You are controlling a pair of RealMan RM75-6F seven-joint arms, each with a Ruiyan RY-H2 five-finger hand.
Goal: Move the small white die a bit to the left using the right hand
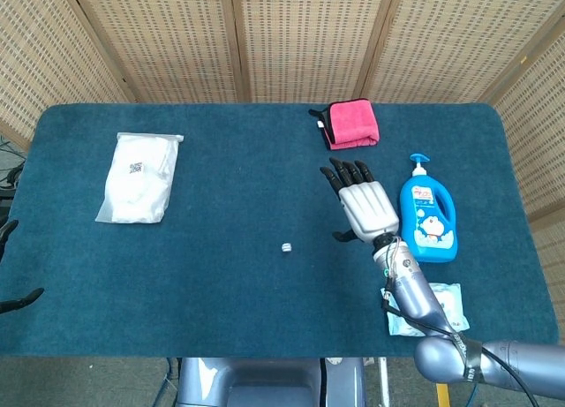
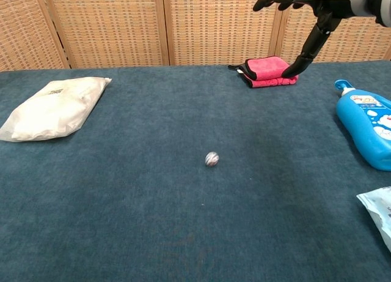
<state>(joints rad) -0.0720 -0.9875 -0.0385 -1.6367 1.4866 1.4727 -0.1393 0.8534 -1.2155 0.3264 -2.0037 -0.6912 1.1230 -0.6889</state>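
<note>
The small white die (image 1: 286, 247) lies on the blue table cloth (image 1: 238, 186), left of my right hand; in the chest view the die (image 2: 211, 158) looks blurred. My right hand (image 1: 366, 207) hangs raised above the table with its fingers spread and nothing in it. In the chest view the right hand (image 2: 308, 13) is high at the top right, thumb pointing down. Of my left hand (image 1: 7, 266), only dark fingertips show at the left edge of the head view; their state is unclear.
A white plastic bag (image 1: 139, 176) lies at the left. A folded pink cloth (image 1: 351, 124) sits at the back. A blue bottle (image 1: 427, 213) lies right of my right hand, and a wipes pack (image 1: 441, 305) lies near the front right edge.
</note>
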